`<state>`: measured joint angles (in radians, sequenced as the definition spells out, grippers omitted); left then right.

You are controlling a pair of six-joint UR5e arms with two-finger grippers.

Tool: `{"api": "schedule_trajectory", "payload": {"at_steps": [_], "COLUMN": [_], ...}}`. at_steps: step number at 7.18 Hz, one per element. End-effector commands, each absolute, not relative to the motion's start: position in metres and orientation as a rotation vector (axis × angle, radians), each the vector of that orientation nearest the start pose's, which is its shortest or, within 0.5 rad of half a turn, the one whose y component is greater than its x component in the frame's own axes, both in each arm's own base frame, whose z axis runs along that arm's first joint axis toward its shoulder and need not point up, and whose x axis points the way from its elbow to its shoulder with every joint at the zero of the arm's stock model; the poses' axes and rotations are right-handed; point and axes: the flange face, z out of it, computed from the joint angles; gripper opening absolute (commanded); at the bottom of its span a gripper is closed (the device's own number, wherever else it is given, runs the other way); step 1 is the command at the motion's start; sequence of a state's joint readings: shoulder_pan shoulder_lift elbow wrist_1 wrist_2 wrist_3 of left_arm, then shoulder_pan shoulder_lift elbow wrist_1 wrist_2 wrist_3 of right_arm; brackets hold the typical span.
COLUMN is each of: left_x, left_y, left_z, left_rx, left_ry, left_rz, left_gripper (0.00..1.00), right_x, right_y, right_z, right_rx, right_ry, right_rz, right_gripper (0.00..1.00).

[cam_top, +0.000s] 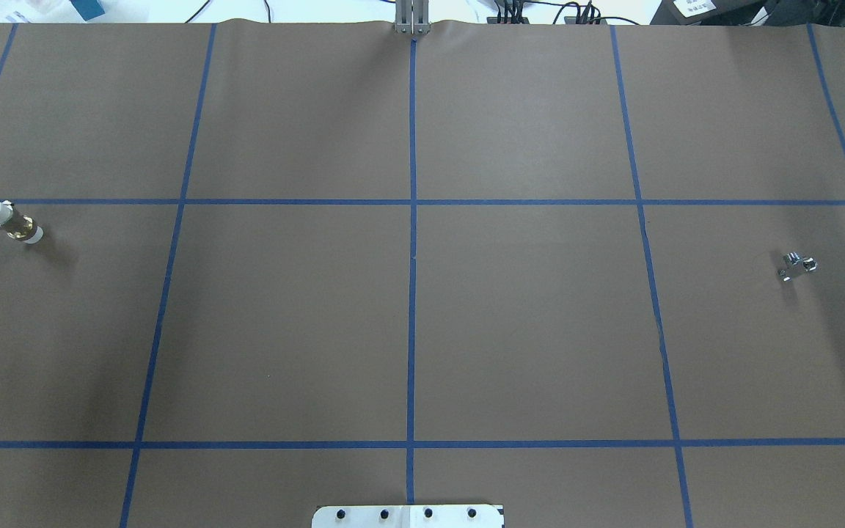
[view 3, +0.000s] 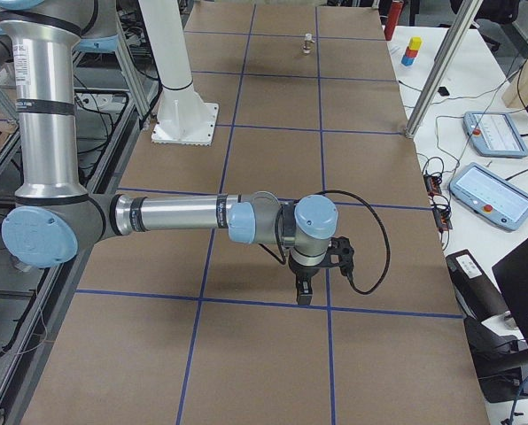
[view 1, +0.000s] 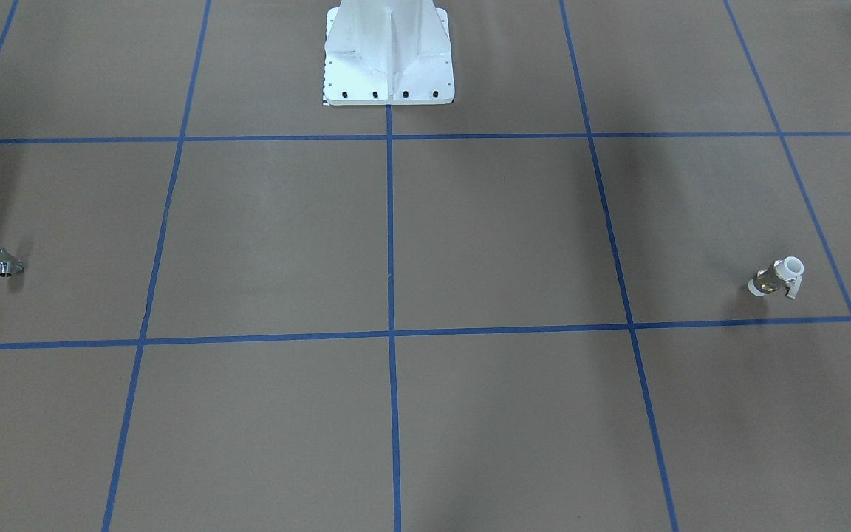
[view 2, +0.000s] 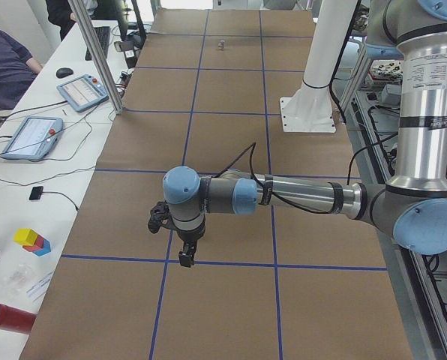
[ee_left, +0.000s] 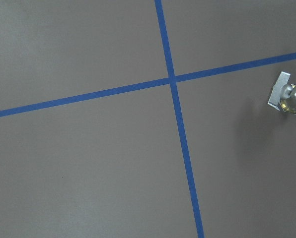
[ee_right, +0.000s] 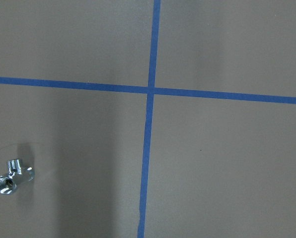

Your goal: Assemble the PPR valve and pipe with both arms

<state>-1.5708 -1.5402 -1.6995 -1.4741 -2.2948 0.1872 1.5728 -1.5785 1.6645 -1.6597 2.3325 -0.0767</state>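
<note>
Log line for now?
valve: on table, untouched | pipe: on table, untouched | left gripper: unclear | right gripper: unclear

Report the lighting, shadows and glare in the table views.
Front-facing view: even light, with soft broad shadow bands across the brown table cover. Overhead view: bright glints on the bent chrome pipe fitting, and a washed-out strip beyond the far edge. Left wrist view: the white-and-brass valve with silvery lever is cut off at the right edge, with a faint shadow to its left.
</note>
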Motion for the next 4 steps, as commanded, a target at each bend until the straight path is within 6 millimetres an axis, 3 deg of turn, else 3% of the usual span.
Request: {"api": "schedule_trajectory", "payload": {"at_steps": [1, 3, 4], "left_x": [-0.067, -0.067, -0.067], "left_y": [-0.477, -0.478, -0.483], "left_z": [0.627, 0.627, 0.600], "left_rx": [0.064, 0.059, 0.111], "left_ry": [0.724, 0.723, 0.722], "left_rz": [0.182, 0.172, 0.191], "left_gripper": [1.00, 1.00, 1.00], "right_x": [0.064, 0.065, 0.065], "right_y": [-0.488, -0.488, -0.488], "right_z": [0.625, 0.625, 0.624], "right_rx": [0.030, 0.031, 0.034], "right_ry": [-0.773, -0.773, -0.774], "right_rz": [-0.071, -0.070, -0.071], "right_gripper": [0.99, 0.99, 0.99]}}
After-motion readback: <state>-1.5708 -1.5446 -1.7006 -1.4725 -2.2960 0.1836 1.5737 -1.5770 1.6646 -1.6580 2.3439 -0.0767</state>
